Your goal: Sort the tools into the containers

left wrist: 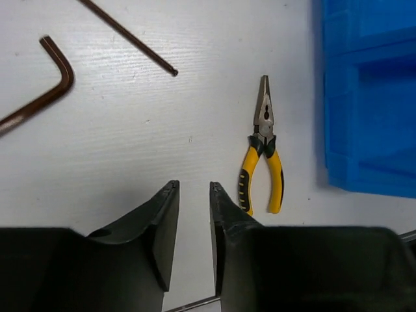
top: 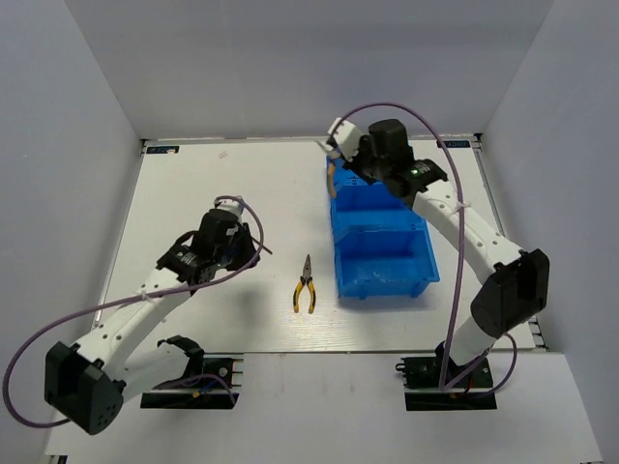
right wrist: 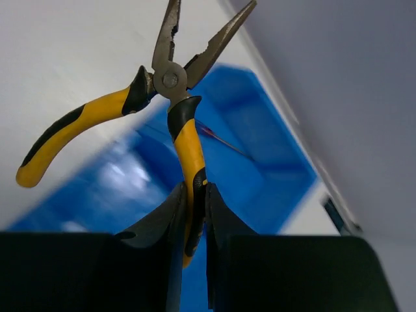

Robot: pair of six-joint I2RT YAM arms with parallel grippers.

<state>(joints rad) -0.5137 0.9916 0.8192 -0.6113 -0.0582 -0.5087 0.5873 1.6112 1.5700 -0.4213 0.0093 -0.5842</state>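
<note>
My right gripper (right wrist: 195, 188) is shut on one handle of yellow-black pliers (right wrist: 170, 91) and holds them, jaws spread, above the blue bin (right wrist: 266, 162). In the top view this gripper (top: 337, 164) hangs over the far end of the bin (top: 385, 266). A thin dark screwdriver (right wrist: 224, 140) lies in one compartment. A second pair of pliers (top: 305, 285) lies on the table left of the bin and also shows in the left wrist view (left wrist: 263, 153). My left gripper (left wrist: 194, 188) is open and empty above bare table. A brownish hex key (left wrist: 49, 94) and a thin dark rod (left wrist: 130, 39) lie ahead of it.
The white table (top: 213, 179) sits between grey walls on the left, right and back. Purple cables (top: 455, 164) loop from both arms. The blue bin's wall (left wrist: 370, 97) stands to the right of the table pliers in the left wrist view.
</note>
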